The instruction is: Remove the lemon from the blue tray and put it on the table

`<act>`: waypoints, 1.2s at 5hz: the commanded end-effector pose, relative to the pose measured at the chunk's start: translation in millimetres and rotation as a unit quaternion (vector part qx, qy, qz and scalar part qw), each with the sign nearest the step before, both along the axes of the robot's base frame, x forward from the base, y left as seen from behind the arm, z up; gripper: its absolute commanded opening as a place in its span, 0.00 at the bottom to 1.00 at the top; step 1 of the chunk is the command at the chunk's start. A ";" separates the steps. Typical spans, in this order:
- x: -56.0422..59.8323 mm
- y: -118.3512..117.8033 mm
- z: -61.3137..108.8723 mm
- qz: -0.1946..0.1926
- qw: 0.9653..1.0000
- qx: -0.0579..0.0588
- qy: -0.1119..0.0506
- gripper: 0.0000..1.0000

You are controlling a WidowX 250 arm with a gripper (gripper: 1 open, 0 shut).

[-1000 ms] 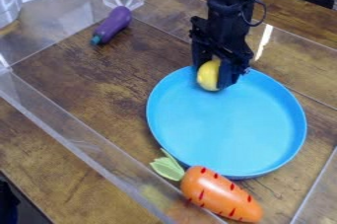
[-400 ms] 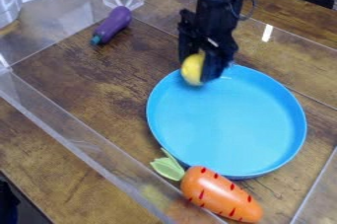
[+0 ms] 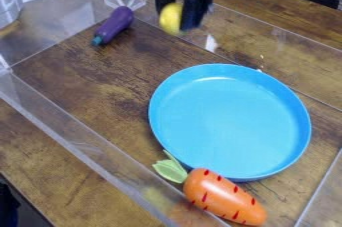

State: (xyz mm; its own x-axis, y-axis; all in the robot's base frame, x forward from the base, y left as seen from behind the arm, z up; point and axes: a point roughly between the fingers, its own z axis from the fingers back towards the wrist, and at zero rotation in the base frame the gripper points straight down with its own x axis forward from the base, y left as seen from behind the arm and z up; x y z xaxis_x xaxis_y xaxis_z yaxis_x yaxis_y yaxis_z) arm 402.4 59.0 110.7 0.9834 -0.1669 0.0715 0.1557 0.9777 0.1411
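Observation:
The lemon (image 3: 171, 16) is a small yellow ball held between the black fingers of my gripper (image 3: 177, 15), which is shut on it. Both hang above the brown wood table (image 3: 80, 81) at the top centre, well clear of the blue tray's far-left rim. The blue tray (image 3: 230, 121), a large round plate, lies bare at the centre right. The gripper is blurred by motion.
A purple eggplant (image 3: 114, 25) lies at the upper left, just left of the gripper. An orange carrot (image 3: 214, 195) with green leaves rests at the tray's near edge. Clear plastic walls (image 3: 67, 131) run around the table.
The gripper has carried the lemon up and away to the far left, from over the tray's rim to above the table beside the eggplant.

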 end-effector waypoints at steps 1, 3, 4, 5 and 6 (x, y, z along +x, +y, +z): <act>8.8 36.9 33.3 0.048 0.998 0.015 -0.040 0.00; 14.6 69.8 8.5 0.010 0.999 0.029 -0.016 0.00; 23.2 74.6 -4.1 -0.006 0.999 0.033 -0.010 0.00; 28.8 77.4 -16.7 -0.020 0.999 0.033 -0.006 0.00; 30.7 73.4 -22.6 -0.024 0.999 0.034 -0.002 0.00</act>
State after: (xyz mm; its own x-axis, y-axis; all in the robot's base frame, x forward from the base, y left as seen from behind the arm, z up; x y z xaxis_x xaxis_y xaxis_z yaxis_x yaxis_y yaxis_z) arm 426.8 129.0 61.5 0.9762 -0.2168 -0.0014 0.2138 0.9613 0.1736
